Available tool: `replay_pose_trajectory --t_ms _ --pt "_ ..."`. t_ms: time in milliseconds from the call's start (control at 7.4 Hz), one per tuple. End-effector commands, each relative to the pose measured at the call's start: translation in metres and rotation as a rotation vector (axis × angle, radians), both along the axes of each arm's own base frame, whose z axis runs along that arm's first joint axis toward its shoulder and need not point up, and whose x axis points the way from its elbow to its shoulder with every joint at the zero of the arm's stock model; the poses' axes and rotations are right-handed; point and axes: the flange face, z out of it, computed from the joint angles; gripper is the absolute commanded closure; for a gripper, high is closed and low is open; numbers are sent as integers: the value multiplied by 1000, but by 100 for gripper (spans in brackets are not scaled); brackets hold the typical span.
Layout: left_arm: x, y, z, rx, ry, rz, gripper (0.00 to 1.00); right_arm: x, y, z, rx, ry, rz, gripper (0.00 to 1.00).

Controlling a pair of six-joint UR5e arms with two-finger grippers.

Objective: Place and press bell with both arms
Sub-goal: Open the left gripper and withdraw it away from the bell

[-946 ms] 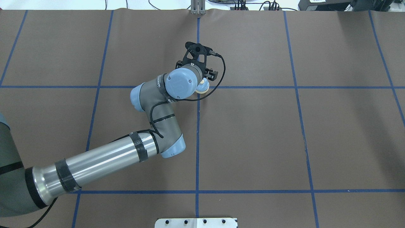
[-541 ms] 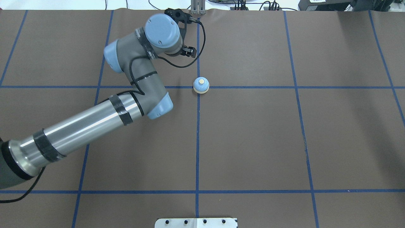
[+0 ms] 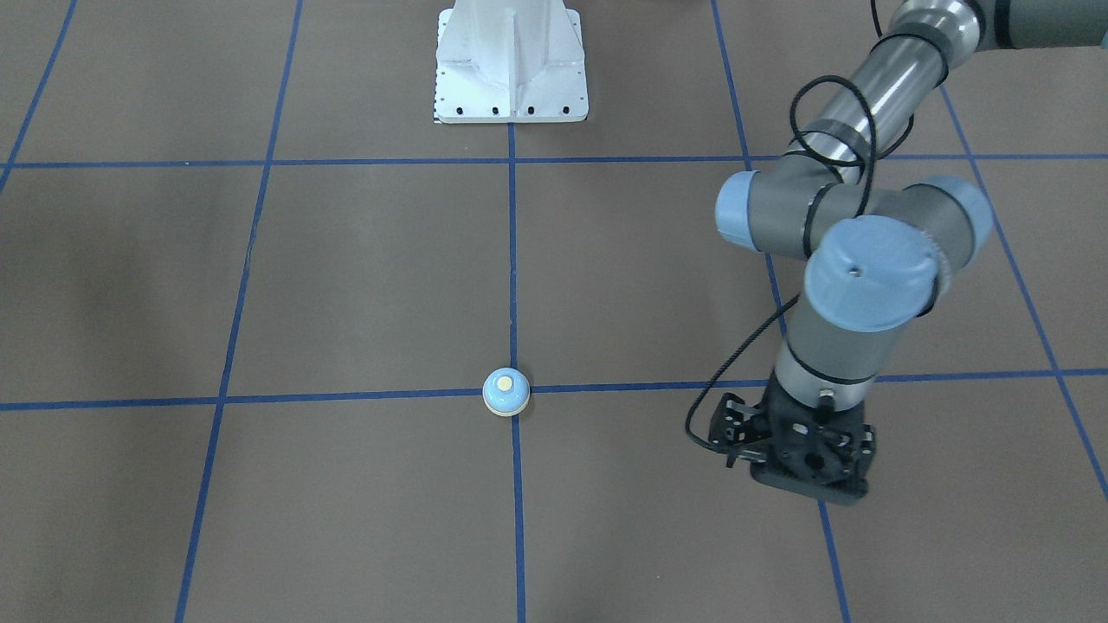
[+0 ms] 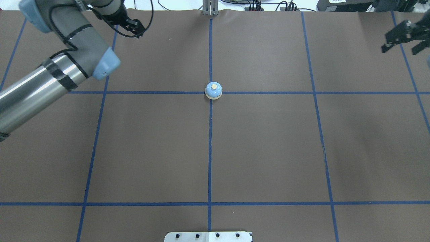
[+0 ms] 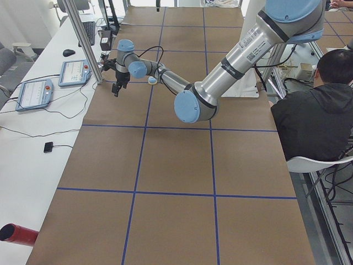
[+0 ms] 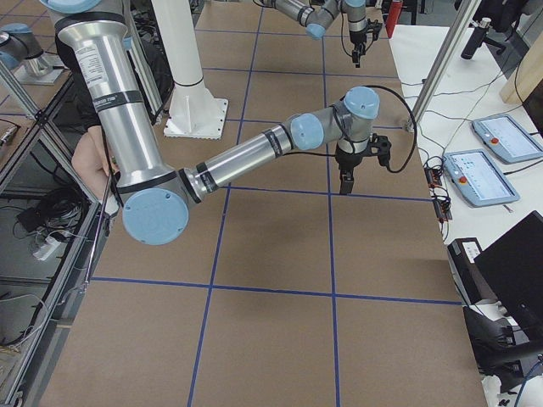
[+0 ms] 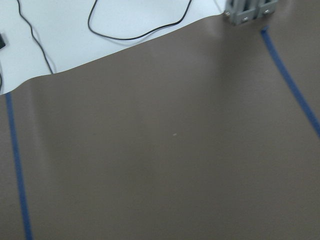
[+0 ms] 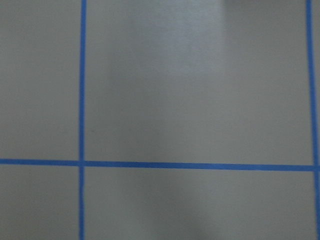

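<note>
The light-blue bell (image 4: pixel 213 90) with its cream button stands upright and alone on the crossing of two blue tape lines at mid-table; it also shows in the front-facing view (image 3: pixel 506 392). My left gripper (image 4: pixel 131 27) hangs open and empty near the far edge, well to the left of the bell, and in the front view (image 3: pixel 805 463) it points down at the mat. My right gripper (image 4: pixel 401 48) is at the far right edge, its fingers apart and empty, far from the bell. Both wrist views show mat and tape.
A brown mat (image 4: pixel 268 144) with a blue tape grid covers the table. The white bolted pedestal (image 3: pixel 511 61) stands at the robot's side. A metal post (image 4: pixel 210 8) and cables sit at the far edge. A seated person (image 5: pixel 314 110) is beside the table.
My left gripper has swung away from the bell to the far left. The bell has stayed on the tape crossing. My right gripper has come into view at the right edge.
</note>
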Motion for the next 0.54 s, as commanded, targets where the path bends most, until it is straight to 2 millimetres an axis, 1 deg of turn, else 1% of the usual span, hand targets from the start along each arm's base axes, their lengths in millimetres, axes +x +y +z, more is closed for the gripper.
replay_pose_trajectory --t_ms 0,135,270,405 --pt "-83 -10 58 11 -24 58 0 -91 -24 -67 -75 -2 57 6" --pt "-105 -6 74 17 -29 73 0 -137 -27 -101 -145 -23 94 30" --pt "-120 -3 87 18 -37 78 0 -190 -23 -141 -169 -17 126 68" --pt "-136 -1 105 2 -39 90 0 -243 -8 -168 -167 10 152 100"
